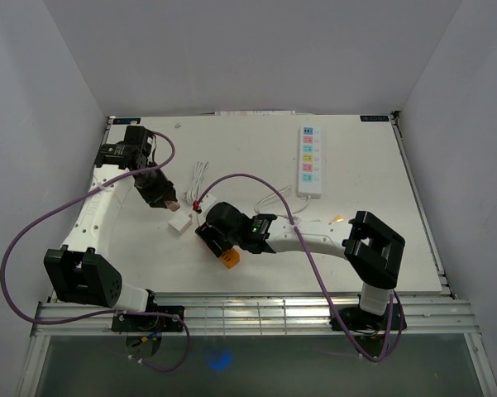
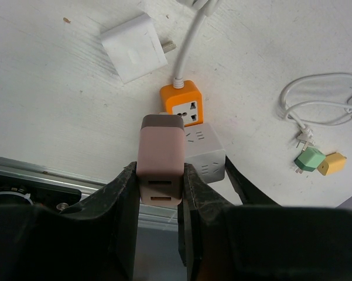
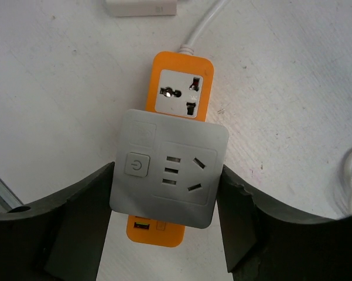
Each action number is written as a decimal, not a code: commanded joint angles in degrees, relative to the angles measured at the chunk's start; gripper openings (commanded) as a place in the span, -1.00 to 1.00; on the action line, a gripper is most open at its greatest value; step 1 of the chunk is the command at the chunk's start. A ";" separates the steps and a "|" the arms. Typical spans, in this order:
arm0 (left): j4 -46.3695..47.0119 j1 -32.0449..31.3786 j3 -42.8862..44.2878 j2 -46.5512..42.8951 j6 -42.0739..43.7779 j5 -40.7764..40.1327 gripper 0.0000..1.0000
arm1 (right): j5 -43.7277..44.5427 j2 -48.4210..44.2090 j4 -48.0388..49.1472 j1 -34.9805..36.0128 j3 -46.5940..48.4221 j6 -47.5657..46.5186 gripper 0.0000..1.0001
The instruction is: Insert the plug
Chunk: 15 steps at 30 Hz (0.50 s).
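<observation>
White bench: right fingers grip grey adapter on orange socket block, left fingers grip pink plug alongside.

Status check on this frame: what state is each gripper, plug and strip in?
left gripper: shut on pink charger, which is unplugged.
right gripper: shut on grey adapter, which sits on the orange strip.
orange strip: visible socket empty.
white adapter: lying loose, unplugged.
white power strip: sockets look empty.
</observation>
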 commanded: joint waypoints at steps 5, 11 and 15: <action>0.35 0.30 1.33 -3.23 -0.51 -1.00 -1.00 | 14.01 1.43 -3.72 -0.48 4.25 8.16 -0.42; 0.70 0.30 0.45 -3.58 -0.25 -0.83 -1.00 | 25.25 3.36 -13.79 -1.62 7.85 21.91 -0.84; 1.05 0.30 -0.08 -3.58 -0.16 -0.91 -1.00 | 24.06 4.77 -19.81 -1.19 11.19 30.73 -0.84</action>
